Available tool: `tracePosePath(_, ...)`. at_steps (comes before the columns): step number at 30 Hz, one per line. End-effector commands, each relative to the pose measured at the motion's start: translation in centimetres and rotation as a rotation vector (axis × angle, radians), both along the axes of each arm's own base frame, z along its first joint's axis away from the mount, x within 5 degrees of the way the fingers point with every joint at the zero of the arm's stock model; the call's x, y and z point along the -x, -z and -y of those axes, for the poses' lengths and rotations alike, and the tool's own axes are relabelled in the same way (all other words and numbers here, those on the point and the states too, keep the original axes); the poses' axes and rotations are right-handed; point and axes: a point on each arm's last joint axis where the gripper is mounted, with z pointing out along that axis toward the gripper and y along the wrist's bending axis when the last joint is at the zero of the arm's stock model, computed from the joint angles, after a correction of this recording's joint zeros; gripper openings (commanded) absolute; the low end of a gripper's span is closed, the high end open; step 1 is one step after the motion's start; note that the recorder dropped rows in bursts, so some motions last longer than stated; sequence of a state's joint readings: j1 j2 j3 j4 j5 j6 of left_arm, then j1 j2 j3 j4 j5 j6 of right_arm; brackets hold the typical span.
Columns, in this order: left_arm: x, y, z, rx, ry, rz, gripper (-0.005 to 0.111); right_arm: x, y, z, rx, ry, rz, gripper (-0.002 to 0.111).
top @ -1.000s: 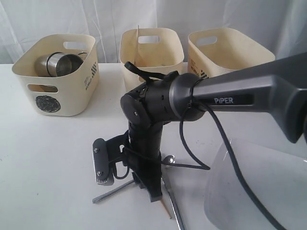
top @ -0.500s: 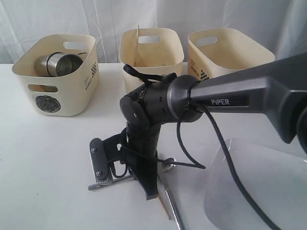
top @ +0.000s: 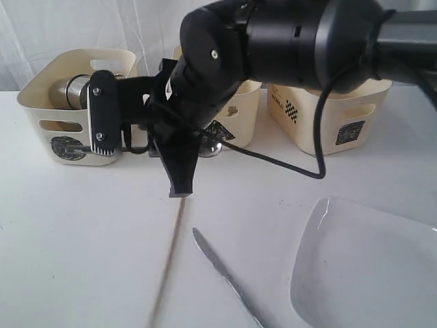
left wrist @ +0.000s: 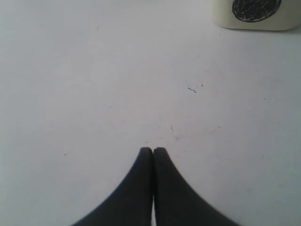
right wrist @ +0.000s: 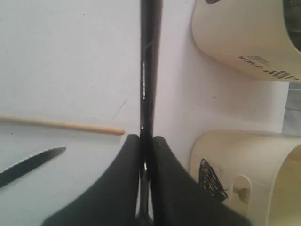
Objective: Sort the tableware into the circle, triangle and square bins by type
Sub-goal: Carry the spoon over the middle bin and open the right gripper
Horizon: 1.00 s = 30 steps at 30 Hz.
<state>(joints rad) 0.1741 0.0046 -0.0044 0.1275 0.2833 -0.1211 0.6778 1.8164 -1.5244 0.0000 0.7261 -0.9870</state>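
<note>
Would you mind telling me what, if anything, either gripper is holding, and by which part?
The right gripper pinches what looks like the steel spoon by its thin handle, edge-on between the jaws. The left gripper is shut on nothing.

Far side: white curtain [top: 41, 24] across the back, left to right, hanging in soft vert. folds, slightly translucent, lit evenly. Its lower edge drops behind the far edge of the table [top: 68, 232].

Table: plain white, matte, flat; fills near + mid ground on both sides.

Light: diffuse, no hard glare; shadows on tabletop soft + grey.

Left wrist view: same white top close up, w/ a few tiny dark specks [left wrist: 194, 88] and faint hairline marks nearby. Right wrist view: part of tabletop in grey shade, rest bright.
</note>
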Motion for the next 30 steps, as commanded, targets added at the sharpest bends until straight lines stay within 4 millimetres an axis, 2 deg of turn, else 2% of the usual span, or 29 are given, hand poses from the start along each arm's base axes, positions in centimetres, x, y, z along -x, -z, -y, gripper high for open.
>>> tracePosePath(1,0.0,0.1,0.0,0.000,0.005,0.001,0.000,0.2,-1.8,0.6,-0.056,0.082,0.035,0.000)
tracePosePath(7,0.0,0.1,0.0,0.000,0.005,0.001,0.000,-0.8,-2.8,2.2,-0.156,0.448,0.067,0.000)
tracePosePath(11,0.0,0.1,0.0,0.000,0.005,0.001,0.000,-2.5,-3.0,3.8,-0.298,0.702,0.111,0.000)
tracePosePath(16,0.0,0.1,0.0,0.000,0.005,0.001,0.000,-6.5,-2.5,5.7,-0.745,0.920,0.048,0.000)
tracePosePath(19,0.0,0.1,0.0,0.000,0.005,0.001,0.000,-9.0,-1.3,6.8,-0.985,1.009,-0.027,0.000)
tracePosePath(23,0.0,0.1,0.0,0.000,0.005,0.001,0.000,-11.4,0.6,7.8,-1.163,1.004,-0.079,0.000)
tracePosePath(30,0.0,0.1,0.0,0.000,0.005,0.001,0.000,-14.8,2.2,9.3,-1.479,0.680,-0.005,0.000)
